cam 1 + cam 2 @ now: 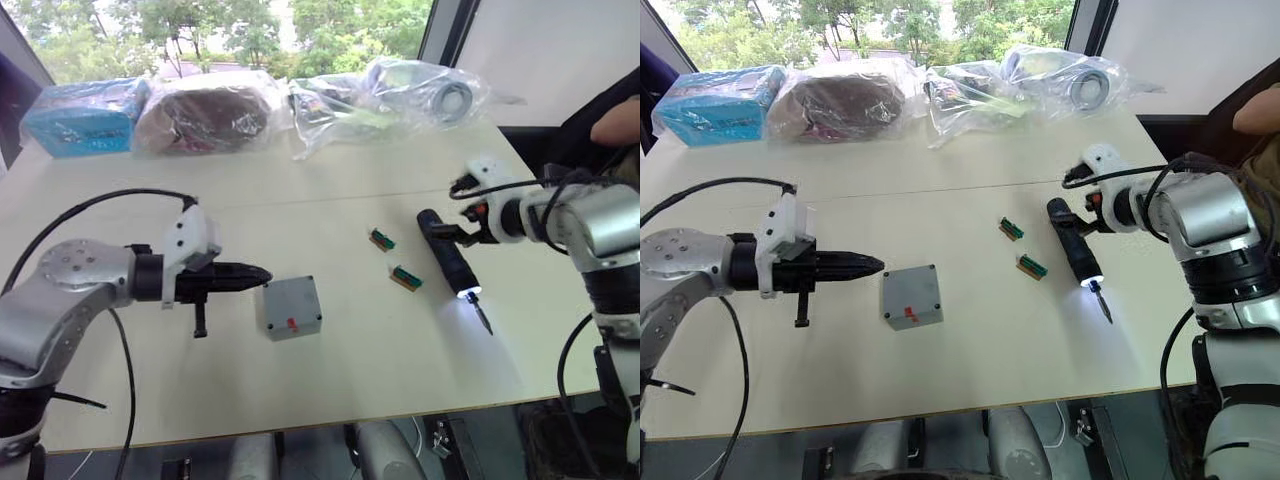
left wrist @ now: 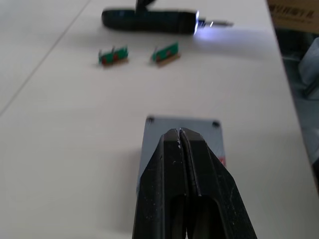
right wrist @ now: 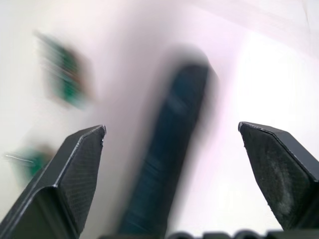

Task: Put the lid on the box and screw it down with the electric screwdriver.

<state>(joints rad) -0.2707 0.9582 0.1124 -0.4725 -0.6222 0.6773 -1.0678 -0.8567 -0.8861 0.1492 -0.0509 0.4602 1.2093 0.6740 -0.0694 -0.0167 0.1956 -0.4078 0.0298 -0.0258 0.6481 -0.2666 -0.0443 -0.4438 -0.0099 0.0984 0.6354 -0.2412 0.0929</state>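
The grey box [image 1: 289, 307] stands near the table's middle with a red mark on its near side. Its flat closed top with corner screw holes looks like the lid [image 2: 183, 124] resting on it. My left gripper [image 1: 262, 277] is shut and empty, its tip well above the box's top, by its left back corner. The dark electric screwdriver [image 1: 450, 262] lies on the table to the right, its tip light [image 1: 467, 293] glowing towards the front edge. My right gripper [image 3: 172, 128] is open at the tool's rear end, and the fingers [image 3: 82, 164] straddle it without touching.
Two small green connector blocks [image 1: 382, 239] [image 1: 405, 278] lie between box and screwdriver. Plastic-wrapped items [image 1: 380, 95] and a blue package [image 1: 75, 120] line the table's far edge. A person's arm [image 1: 615, 120] shows at the right.
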